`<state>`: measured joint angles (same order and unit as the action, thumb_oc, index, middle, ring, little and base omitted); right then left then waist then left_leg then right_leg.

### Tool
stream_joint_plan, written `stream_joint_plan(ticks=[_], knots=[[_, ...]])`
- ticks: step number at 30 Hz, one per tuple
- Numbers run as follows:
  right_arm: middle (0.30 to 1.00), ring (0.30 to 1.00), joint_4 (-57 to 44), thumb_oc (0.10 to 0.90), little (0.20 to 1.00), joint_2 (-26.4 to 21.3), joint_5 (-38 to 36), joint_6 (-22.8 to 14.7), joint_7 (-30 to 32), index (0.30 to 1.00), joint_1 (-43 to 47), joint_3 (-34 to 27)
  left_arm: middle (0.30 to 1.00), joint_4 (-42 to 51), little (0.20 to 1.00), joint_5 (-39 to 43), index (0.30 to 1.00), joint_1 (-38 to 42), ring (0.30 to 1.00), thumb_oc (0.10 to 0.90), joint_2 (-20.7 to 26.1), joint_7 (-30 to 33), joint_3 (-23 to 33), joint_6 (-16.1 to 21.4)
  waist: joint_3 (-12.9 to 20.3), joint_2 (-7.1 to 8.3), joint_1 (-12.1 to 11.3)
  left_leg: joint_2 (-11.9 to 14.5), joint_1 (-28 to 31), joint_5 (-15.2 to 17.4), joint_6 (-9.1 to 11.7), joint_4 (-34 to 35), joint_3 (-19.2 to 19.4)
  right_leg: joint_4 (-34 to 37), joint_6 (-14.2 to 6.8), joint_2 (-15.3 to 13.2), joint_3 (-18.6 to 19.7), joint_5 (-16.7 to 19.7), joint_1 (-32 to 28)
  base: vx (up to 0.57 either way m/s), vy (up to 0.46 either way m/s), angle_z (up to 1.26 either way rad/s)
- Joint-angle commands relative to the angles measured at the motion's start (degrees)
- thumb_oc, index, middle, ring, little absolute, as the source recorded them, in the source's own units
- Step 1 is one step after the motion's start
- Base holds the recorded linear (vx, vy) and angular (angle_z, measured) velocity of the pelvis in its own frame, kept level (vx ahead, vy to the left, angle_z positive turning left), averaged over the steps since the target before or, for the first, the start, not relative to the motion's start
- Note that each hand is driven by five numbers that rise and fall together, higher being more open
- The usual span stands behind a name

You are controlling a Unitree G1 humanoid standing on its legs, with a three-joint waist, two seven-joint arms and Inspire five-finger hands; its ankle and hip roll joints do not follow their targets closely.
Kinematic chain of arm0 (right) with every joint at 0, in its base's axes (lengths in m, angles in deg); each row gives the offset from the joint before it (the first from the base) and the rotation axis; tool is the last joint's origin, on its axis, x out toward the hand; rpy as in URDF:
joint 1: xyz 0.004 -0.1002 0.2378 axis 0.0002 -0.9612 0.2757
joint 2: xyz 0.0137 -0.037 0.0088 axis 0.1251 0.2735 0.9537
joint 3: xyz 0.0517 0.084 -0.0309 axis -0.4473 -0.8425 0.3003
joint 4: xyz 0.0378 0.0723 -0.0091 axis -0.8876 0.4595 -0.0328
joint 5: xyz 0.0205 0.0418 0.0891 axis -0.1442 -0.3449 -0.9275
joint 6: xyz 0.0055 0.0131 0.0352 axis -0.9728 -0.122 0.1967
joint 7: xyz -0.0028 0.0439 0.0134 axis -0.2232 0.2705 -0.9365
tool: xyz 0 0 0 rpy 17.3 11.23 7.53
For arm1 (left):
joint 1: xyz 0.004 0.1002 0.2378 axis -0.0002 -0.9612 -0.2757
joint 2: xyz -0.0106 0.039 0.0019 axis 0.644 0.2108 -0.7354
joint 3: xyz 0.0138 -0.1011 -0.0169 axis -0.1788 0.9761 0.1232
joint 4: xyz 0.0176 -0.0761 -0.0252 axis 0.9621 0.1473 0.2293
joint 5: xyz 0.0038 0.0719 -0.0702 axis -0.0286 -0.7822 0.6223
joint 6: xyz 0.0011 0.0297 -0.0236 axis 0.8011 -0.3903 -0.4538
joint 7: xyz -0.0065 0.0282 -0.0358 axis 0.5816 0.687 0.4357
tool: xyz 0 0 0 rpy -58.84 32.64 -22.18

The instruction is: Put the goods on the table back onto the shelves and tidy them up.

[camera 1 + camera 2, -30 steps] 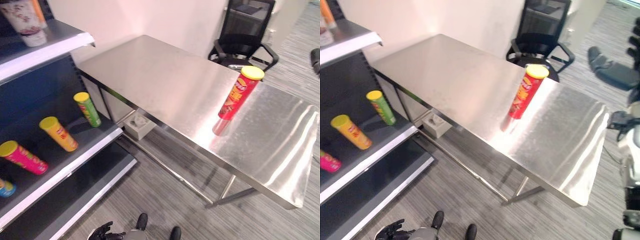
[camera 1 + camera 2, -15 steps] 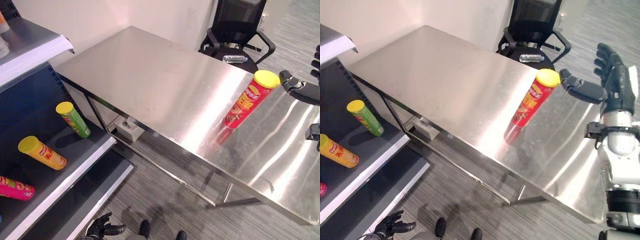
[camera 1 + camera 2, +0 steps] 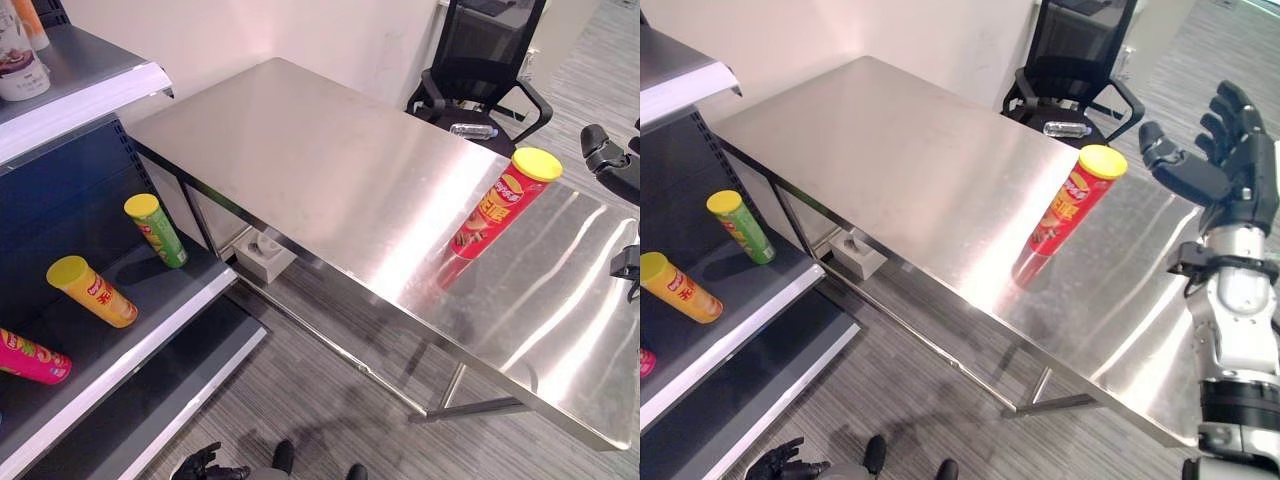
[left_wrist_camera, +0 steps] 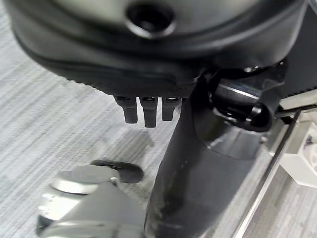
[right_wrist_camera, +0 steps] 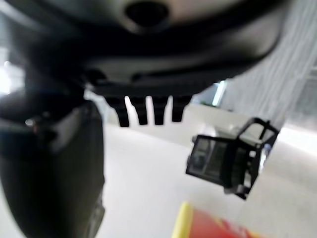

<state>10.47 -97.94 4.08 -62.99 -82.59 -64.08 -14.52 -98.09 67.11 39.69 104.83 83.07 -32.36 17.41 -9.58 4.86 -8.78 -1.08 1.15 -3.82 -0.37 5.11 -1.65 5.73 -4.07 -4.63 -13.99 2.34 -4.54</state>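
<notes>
A tall red chip can (image 3: 495, 215) with a yellow lid stands upright on the steel table (image 3: 300, 150), toward its right end. My right hand (image 3: 1230, 170) is raised to the right of the can, level with its lid, a short gap away. It is open, with straight fingers (image 5: 148, 111) and the thumb pointing at the can (image 5: 213, 230). My left hand (image 3: 780, 465) hangs low near the floor, open and empty, with its fingers (image 4: 143, 111) straight.
On the left shelf (image 3: 150, 335) stand a green can (image 3: 155, 230), a yellow can (image 3: 92, 292) and a pink can (image 3: 30, 357). A cup (image 3: 20, 60) stands on the upper shelf. A black office chair (image 3: 480, 70) carries a bottle (image 3: 473, 130). A white box (image 3: 262, 255) sits under the table.
The camera has shifted. My right hand has come down a little beside the red can and now sits slightly farther from its lid. The can has not moved.
</notes>
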Motion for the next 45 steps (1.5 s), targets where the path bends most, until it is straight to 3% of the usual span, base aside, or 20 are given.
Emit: stream_joint_plan(ticks=[1, 6, 10, 18, 31, 37, 45], knots=[[0.900, 0.900, -2.0, 0.800, 0.900, -4.6, 0.7, -3.6, -1.2, 0.900, 7.1, 1.0, 0.900, -1.0, 0.900, 0.8, 0.900, 2.3, 0.900, 0.800, 2.3, -0.1, -1.3, 1.5, 5.4, 1.23, -2.0, 2.8, -0.1, 2.1, 4.6, -0.1, -0.8, -0.7, -6.9, -5.6, -4.6, -1.0, -4.2, -0.01, -0.014, 0.10], [0.900, 0.900, -0.2, 0.800, 0.900, -7.3, 6.4, -0.6, -3.5, 0.900, 9.0, 6.8, 0.900, -0.8, 0.900, 0.5, 0.900, 2.2, 0.900, 0.800, 2.6, -0.5, -1.8, 1.6, 5.1, 1.45, -2.5, 3.1, -0.3, 1.7, 4.7, -0.1, -0.9, -0.7, -6.8, -5.3, -4.9, -1.1, -4.2, -0.01, -0.017, 0.09], [0.900, 0.900, -0.5, 0.800, 0.900, -8.3, 8.8, -0.3, -3.4, 0.900, 9.6, 7.8, 0.900, -0.7, 0.900, 0.5, 0.900, 2.0, 0.900, 0.800, 2.6, -0.5, -1.9, 1.8, 4.9, 1.58, -2.7, 3.2, -0.5, 1.6, 4.8, -0.1, -1.1, -0.7, -6.8, -5.2, -5.2, -1.1, -4.1, 0.00, 0.000, 0.00], [0.900, 0.900, -1.1, 0.800, 0.900, -9.9, 13.0, 0.3, -3.2, 0.900, 7.2, 6.3, 0.900, -1.0, 0.900, -0.2, 0.900, 2.0, 0.900, 0.800, 2.4, -0.2, -1.4, 2.1, 4.8, 1.63, -2.5, 3.1, -0.7, 1.5, 4.9, -0.1, -1.8, -0.7, -6.7, -5.2, -5.9, -1.1, -4.4, 0.00, -0.001, 0.04], [0.900, 0.900, -1.8, 0.800, 0.900, -10.1, 13.7, 0.7, -3.4, 0.900, 4.3, 3.9, 0.900, -0.7, 0.900, -0.5, 0.900, 2.0, 0.900, 0.800, 2.3, -0.3, -1.4, 2.0, 4.9, 1.58, -2.3, 3.0, -0.6, 1.5, 4.9, -0.1, -1.8, -0.7, -6.7, -5.2, -6.0, -1.1, -4.6, 0.00, 0.000, 0.00], [0.900, 0.900, -2.8, 0.800, 0.900, -7.7, 11.9, 0.1, -1.6, 0.900, 1.2, -1.2, 0.900, -0.3, 0.900, -0.2, 0.900, 2.2, 0.900, 0.800, 2.1, -0.2, -1.1, 1.5, 5.0, 1.10, -1.5, 3.2, -0.4, 1.7, 4.9, -0.1, -1.5, -0.7, -6.7, -5.2, -5.8, -1.3, -4.5, 0.00, -0.005, 0.00], [0.900, 0.900, -1.9, 0.800, 0.900, -6.6, 12.1, 0.8, -2.1, 0.900, 0.8, -0.8, 0.900, -0.4, 0.900, -0.2, 0.900, 2.4, 0.900, 0.800, 2.0, -0.3, -1.3, 1.3, 5.0, 1.01, -1.3, 3.4, -0.2, 1.7, 5.0, -0.1, -1.3, -0.7, -6.6, -5.1, -5.5, -1.3, -4.4, 0.00, 0.000, 0.00]])
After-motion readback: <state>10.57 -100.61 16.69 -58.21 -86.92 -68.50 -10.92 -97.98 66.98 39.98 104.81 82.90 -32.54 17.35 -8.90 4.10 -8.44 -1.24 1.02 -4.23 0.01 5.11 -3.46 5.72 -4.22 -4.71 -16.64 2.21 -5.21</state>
